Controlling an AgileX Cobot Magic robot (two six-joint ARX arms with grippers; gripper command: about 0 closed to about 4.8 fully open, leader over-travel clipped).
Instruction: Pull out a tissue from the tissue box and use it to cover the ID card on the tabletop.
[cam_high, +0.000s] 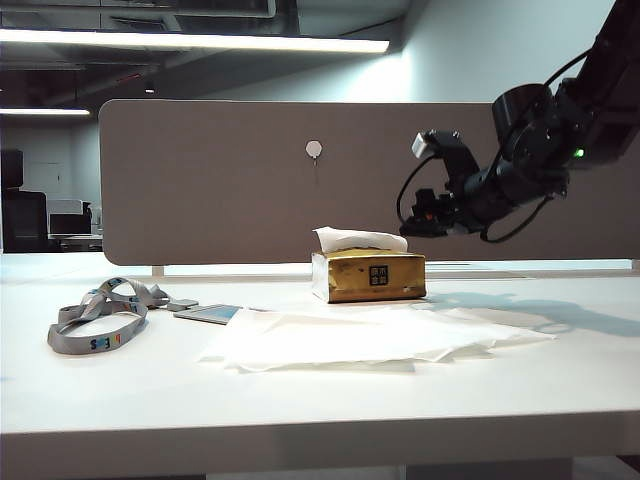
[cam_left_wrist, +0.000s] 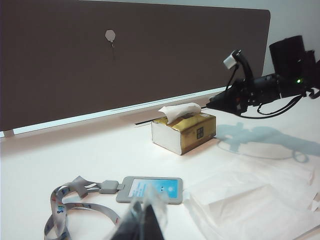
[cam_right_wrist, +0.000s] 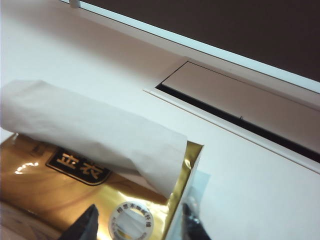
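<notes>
tissue box: one (cam_high: 369, 276), a low golden pack with white ends and a dark square label, standing on the surface (cam_high: 320, 410) in front of the divider panel (cam_high: 220, 180).
tissue: one sheet (cam_high: 358, 239) sticks up out of the top of the box, folded over and leaning to one side; it is still in the box.
loose white sheets: a flat spread of overlapping sheets (cam_high: 370, 338) lies in front of the box; i cannot count them.
id card: one (cam_left_wrist: 150, 190), flat on the surface, face up and uncovered, just beside the edge of the loose sheets, well in front of the box.
lanyard: one grey strap (cam_high: 100, 315) with coloured letters, looped on the surface and clipped to the card.
arms: two; only the right one shows in the outside view.
right gripper: (cam_high: 418, 222) hangs in the air just beside the top of the box, on its right in the outside view, reaching in from that side with the arm angled downward.
right jaws: parted, one dark tip (cam_right_wrist: 85, 225) on each side of the box's end, holding nothing; the tissue lies just ahead of them, untouched.
left gripper: (cam_left_wrist: 142, 220) well above the surface near the card, seen only as dark blurred tips in its own camera.
left jaws: tips close together, too blurred to say whether they are closed.
</notes>
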